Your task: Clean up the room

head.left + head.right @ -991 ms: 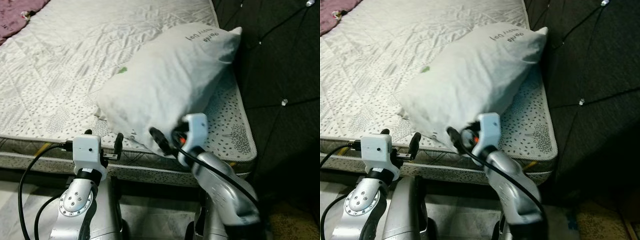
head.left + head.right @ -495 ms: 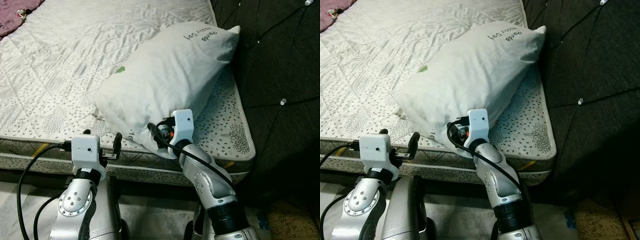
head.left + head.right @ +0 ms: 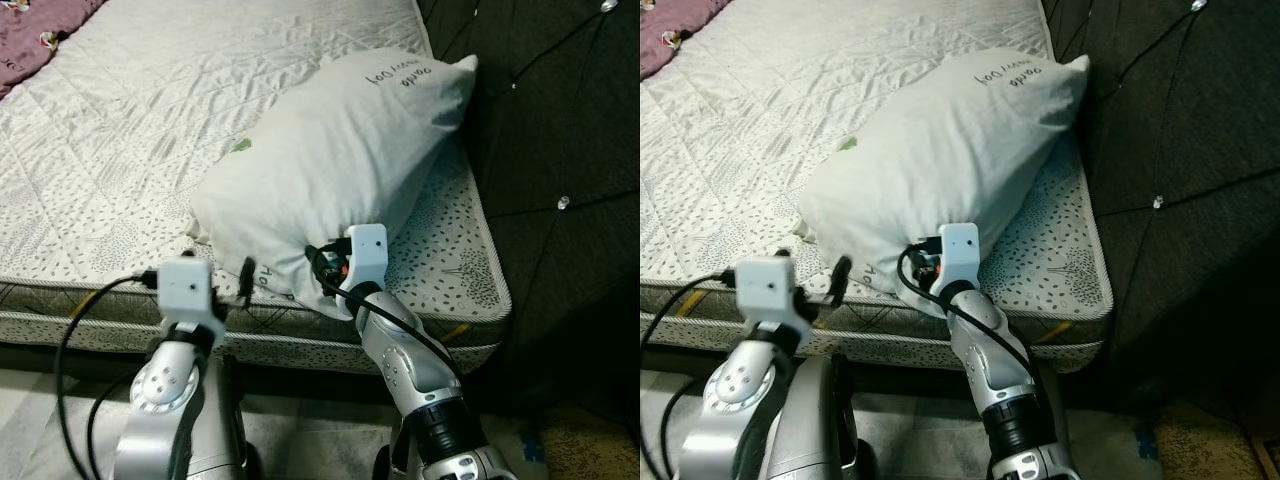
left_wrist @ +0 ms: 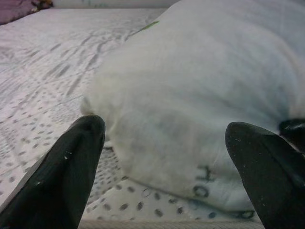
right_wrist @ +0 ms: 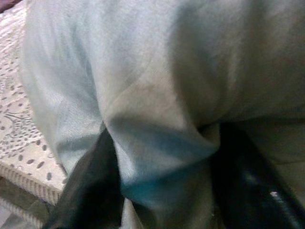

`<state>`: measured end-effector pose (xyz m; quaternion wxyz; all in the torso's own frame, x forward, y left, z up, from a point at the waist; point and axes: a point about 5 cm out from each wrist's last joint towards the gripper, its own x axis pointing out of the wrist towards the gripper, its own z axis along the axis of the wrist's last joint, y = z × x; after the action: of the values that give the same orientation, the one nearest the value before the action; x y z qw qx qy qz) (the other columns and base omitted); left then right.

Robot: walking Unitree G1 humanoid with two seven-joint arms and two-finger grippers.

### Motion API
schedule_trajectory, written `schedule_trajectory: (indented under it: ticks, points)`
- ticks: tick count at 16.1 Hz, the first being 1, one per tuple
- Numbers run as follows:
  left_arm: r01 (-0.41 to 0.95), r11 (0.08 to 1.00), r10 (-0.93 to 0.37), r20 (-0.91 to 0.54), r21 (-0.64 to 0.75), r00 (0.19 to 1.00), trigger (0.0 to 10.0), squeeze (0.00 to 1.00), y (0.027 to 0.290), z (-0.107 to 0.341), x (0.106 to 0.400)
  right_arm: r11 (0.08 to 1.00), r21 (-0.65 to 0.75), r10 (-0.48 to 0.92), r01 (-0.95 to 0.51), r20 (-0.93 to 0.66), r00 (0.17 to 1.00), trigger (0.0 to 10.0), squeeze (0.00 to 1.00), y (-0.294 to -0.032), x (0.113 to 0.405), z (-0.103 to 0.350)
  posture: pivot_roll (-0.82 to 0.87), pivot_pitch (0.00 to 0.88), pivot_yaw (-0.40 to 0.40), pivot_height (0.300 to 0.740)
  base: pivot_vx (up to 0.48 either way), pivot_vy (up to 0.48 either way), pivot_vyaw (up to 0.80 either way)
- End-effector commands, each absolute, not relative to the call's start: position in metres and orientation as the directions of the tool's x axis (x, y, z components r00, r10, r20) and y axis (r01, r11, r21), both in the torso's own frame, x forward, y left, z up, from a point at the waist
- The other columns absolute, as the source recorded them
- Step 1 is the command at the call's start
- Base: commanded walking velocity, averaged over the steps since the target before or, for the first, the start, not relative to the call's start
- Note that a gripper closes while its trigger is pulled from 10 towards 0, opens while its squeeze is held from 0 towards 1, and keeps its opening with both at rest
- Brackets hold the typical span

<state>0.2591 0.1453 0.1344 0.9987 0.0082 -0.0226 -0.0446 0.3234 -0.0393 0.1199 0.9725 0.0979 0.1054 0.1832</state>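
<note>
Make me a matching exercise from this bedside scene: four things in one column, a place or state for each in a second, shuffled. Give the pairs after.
Things:
1. pillow
2. right claw
3. left claw
4. mattress

Places or states:
A. open, short of the pillow's near end, fingers apart
B. quilted, with a speckled border, lying under the pillow
C. pinching a fold of the pillow's cloth at its near end
D. white, with dark lettering, its far end against the dark tufted headboard

Pairs: 1-D, 2-C, 3-A, 4-B
</note>
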Motion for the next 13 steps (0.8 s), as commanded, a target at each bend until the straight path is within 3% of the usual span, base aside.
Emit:
schedule_trajectory:
  ticks: [1, 5, 7, 10, 13]
  points:
    - [0.062, 0.998, -0.062, 0.040, 0.010, 0.997, 10.0, 0.00, 0.148, 0.131, 0.261, 0.899, 0.272, 0.392, -0.344, -0.148, 0.908, 0.0, 0.00, -0.022, 0.329, 0.128, 0.07, 0.077, -0.021, 0.499, 0.000, 0.000, 0.00]
    - [0.041, 0.999, -0.041, 0.056, 0.003, 0.998, 10.0, 0.00, 0.148, 0.132, 0.265, 0.871, 0.263, 0.455, -0.415, -0.113, 0.884, 0.0, 0.00, -0.008, 0.332, 0.134, 0.08, 0.073, -0.049, 0.499, 0.000, 0.000, 0.00]
    - [0.037, 0.999, -0.037, 0.063, -0.003, 0.997, 10.0, 0.00, 0.145, 0.133, 0.265, 0.872, 0.172, 0.473, -0.457, -0.062, 0.879, 0.0, 0.00, -0.016, 0.333, 0.135, 0.09, 0.070, -0.059, 0.499, 0.000, 0.000, 0.00]
    - [0.021, 0.999, -0.019, 0.081, -0.024, 0.997, 10.0, 0.00, 0.143, 0.136, 0.269, 0.953, 0.047, 0.303, -0.299, -0.101, 0.948, 0.0, 0.00, -0.084, 0.348, 0.120, 0.07, 0.079, -0.060, 0.499, 0.000, 0.000, 0.00]
    - [0.031, 0.999, -0.029, 0.077, -0.030, 0.997, 10.0, 0.00, 0.140, 0.133, 0.270, 0.973, -0.161, 0.173, -0.166, 0.028, 0.985, 0.0, 0.00, -0.139, 0.373, 0.155, 0.04, 0.083, -0.049, 0.499, 0.000, 0.000, 0.00]
